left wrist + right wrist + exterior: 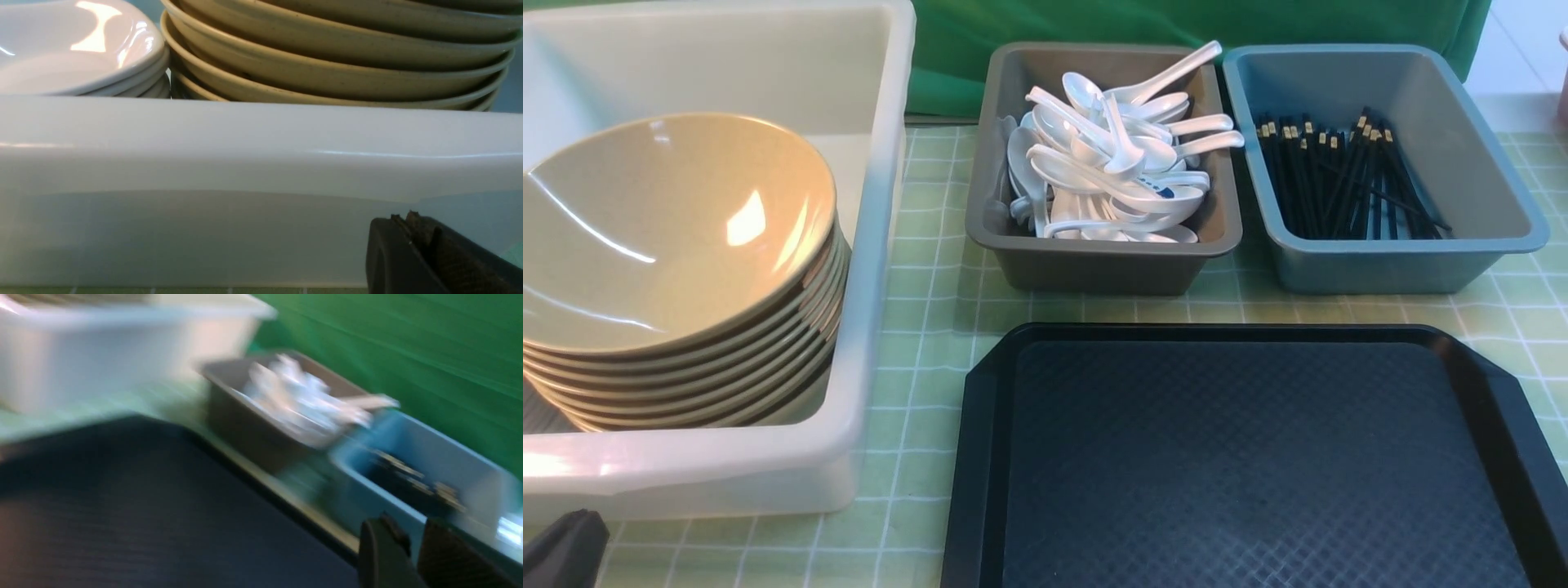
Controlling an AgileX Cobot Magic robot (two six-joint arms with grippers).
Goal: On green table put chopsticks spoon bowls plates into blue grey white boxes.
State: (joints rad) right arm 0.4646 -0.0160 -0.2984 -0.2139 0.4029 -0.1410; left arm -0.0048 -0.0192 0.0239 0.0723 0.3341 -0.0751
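The big white box [686, 482] on the green table [923, 327] holds a stack of tan bowls [678, 245]. In the left wrist view a stack of white plates [77, 49] sits beside the bowls [327, 61]. White spoons [1111, 163] are piled in the grey box [1094, 273]. Black chopsticks [1339, 180] lie in the blue box [1388, 273]. My left gripper [402, 218] is shut and empty, low against the white box's outer wall [245, 163]. My right gripper [414, 531] is slightly open and empty. It is moving high above the table; that view is blurred.
A black textured tray [1258, 457] lies in front of the grey and blue boxes with nothing on it. A green curtain [1176, 20] hangs behind the boxes. The left gripper's dark tip [564, 547] shows at the front left corner.
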